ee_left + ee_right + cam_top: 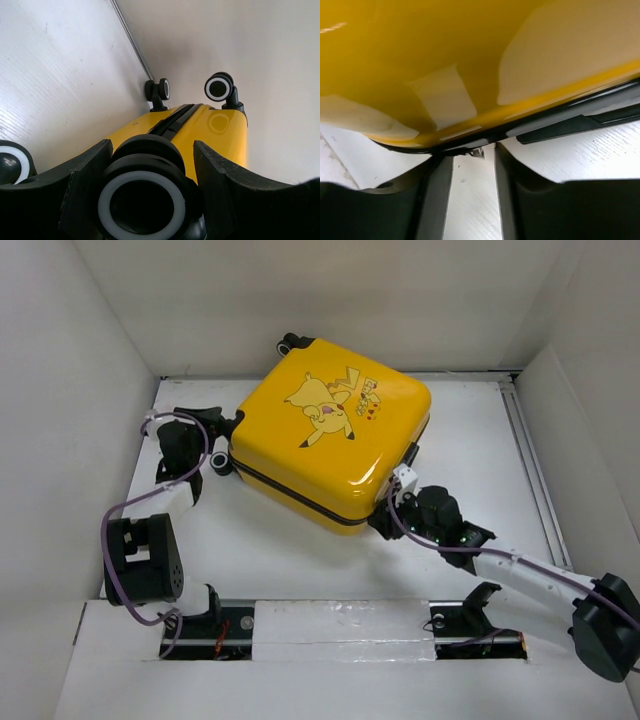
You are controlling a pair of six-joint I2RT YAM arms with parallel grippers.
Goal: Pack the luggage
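The luggage lies flat and closed on the white table, toward the far side. It is turned on a diagonal, with the Pikachu shell facing up and the black zipper trim running along its near edge. Its wheels stick out on the left side, one at the far corner and one at the near corner.

Over to the left gripper, which is right on that near-corner wheel. The left wrist view shows the black-and-white caster sitting squarely between the two spread fingers. They hug it closely, but I can't tell whether they are squeezing it. Two more wheels stand beyond, above the yellow shell.

The right gripper is down at the suitcase's near right corner. Its fingers are slightly parted in the right wrist view, with bare table between them. Their tips sit at the zipper trim, by a small metal piece. It is gripping nothing.
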